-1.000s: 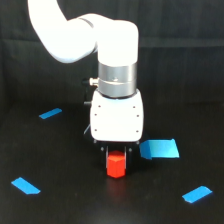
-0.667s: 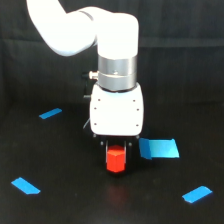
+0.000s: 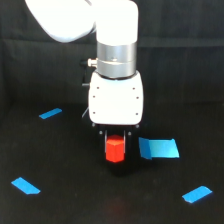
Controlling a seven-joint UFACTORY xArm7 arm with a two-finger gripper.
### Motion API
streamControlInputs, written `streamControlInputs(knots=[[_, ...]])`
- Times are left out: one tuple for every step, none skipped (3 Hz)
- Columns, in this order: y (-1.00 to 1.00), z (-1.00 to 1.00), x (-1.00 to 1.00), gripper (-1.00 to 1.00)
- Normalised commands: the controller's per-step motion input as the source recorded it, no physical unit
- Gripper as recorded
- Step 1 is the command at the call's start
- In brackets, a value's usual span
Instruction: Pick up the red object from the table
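The gripper [image 3: 115, 136] is now seen higher above the bench [image 3: 60, 165] than a second ago, and its white body is about as far right as before in the exterior view. The red object [image 3: 115, 149] is raised with it between the dark fingers [image 3: 103, 136], and a dark gap is now shown beneath the block.

Three blue tape strips [image 3: 50, 113] and a larger blue rectangle [image 3: 159, 148], edges somewhat blurred
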Motion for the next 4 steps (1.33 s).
streamControlInputs(knots=[[-0.08,0.96,0.04,-0.99],[0.01,0.96,-0.05,-0.93],[0.09,0.98,-0.06,-0.98],[0.16,0.86,-0.03,-0.98]])
